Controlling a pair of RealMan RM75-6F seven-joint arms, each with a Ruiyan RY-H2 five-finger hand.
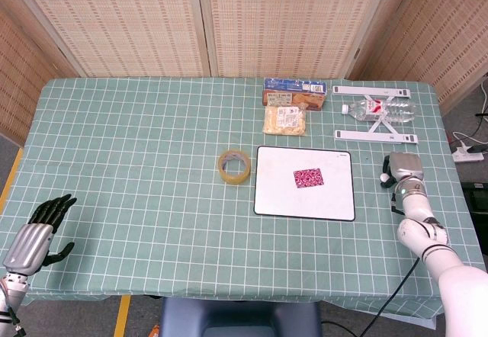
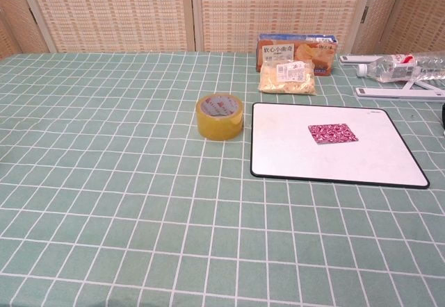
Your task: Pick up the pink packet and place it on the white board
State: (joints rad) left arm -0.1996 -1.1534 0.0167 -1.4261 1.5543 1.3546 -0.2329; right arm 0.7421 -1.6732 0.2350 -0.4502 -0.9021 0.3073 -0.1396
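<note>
From my station I see the pink packet (image 1: 308, 177) lying flat on the white board (image 1: 274, 196), a little right of the board's middle and apart from its dark edge on every side; the chest view shows the same, the packet (image 2: 332, 133) resting on the board (image 2: 292, 158) with nothing touching it. My right robot hand (image 1: 402, 171) sits on the table (image 1: 137, 146) just to the right of the board, palm down, well clear of the packet; its back faces the head camera, so I cannot tell how its fingers are set, though I can see a small white round thing at them. In the chest view only a dark sliver shows at the right edge, too little to read. My left robot hand (image 1: 36, 234) rests near the table's front left corner, far from everything else, fingers stretched out and apart, holding nothing. A roll of yellow tape (image 1: 234, 165) stands just left of the board, close to its upper left corner but not touching it. Behind the board lies a bag of pale snacks (image 1: 284, 119), and behind that, touching it, a blue and orange box (image 1: 294, 89). To the right of those, a clear water bottle (image 1: 379, 110) lies on its side across a white folding stand (image 1: 375, 134).
</note>
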